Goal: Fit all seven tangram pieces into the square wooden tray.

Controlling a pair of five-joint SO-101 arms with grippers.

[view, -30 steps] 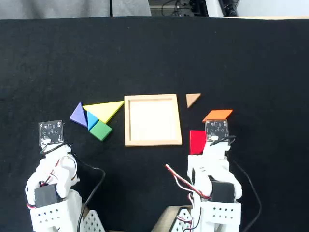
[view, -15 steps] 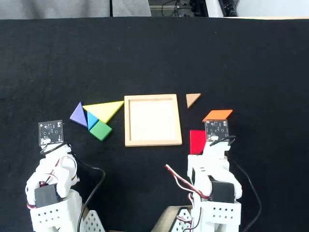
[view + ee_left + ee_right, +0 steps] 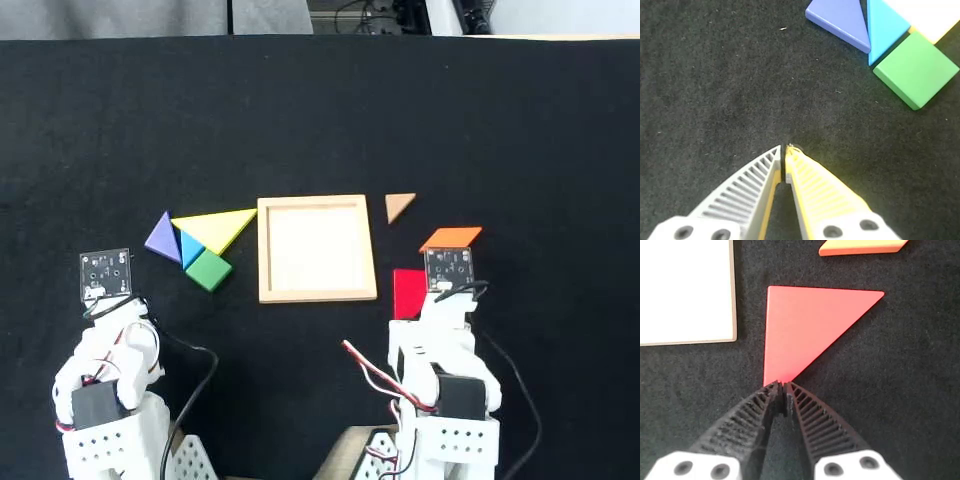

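Black and ribbed, the right claw [image 3: 784, 386] is pressed together and holds nothing. Its tips sit right at the sharp near corner of the red triangle [image 3: 800, 330]. That flat, matte, crisp-edged piece lies straight ahead, with one short side running directly away from the claw and its long edge slanting off to the right. By my reading the right arm is the nearer one for this piece. The pale wooden tray [image 3: 733, 290], smooth with a low raised rim, lies just beside the triangle's left side.

The left claw [image 3: 785, 148], grey and yellow, is also pressed together over the fuzzy black tabletop [image 3: 320, 120]. Ahead of it the green square [image 3: 916, 70], blue triangle [image 3: 885, 25], purple triangle [image 3: 840, 17] and yellow triangle [image 3: 215, 225] sit clustered. The orange piece [image 3: 452, 238] and tan triangle [image 3: 398, 205] lie farther off.
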